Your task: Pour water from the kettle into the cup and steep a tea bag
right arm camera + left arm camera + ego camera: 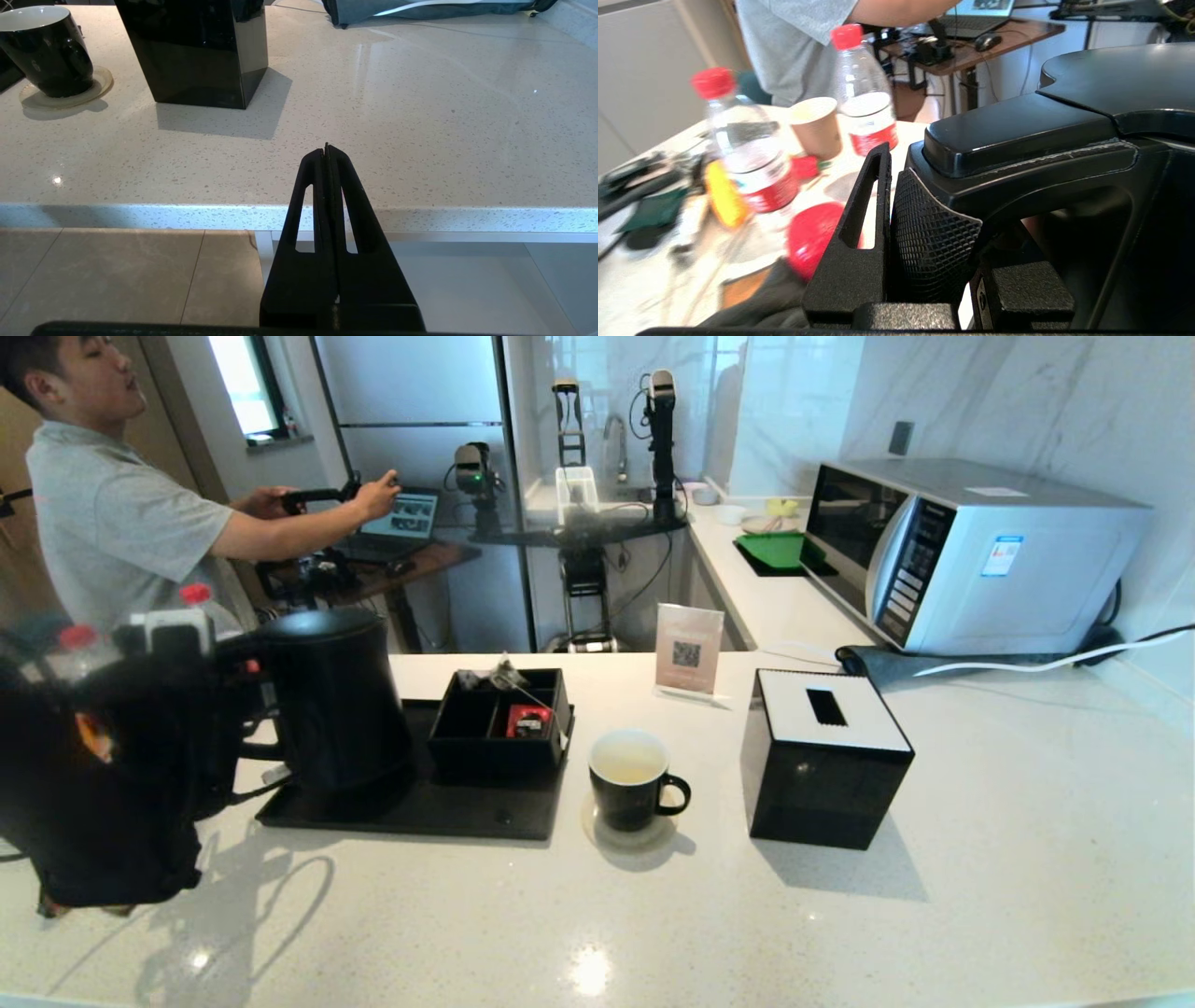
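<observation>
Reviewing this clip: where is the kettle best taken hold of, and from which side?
By its loop handle, from the robot's left. The kettle stands upright with the handle facing that way, and the left gripper is closed on it there.

- My head camera looks forward and down across the speckled white stone counter (840, 915), from well back, the tall matte-black kettle (331, 700) at ten o'clock.
- My left wrist camera sits right against that kettle's handle (1017, 135).
- My right wrist camera looks level from just above the counter edge; it shares the glossy black mug (46, 53) and the black tissue box (196, 51) with the head view.
</observation>
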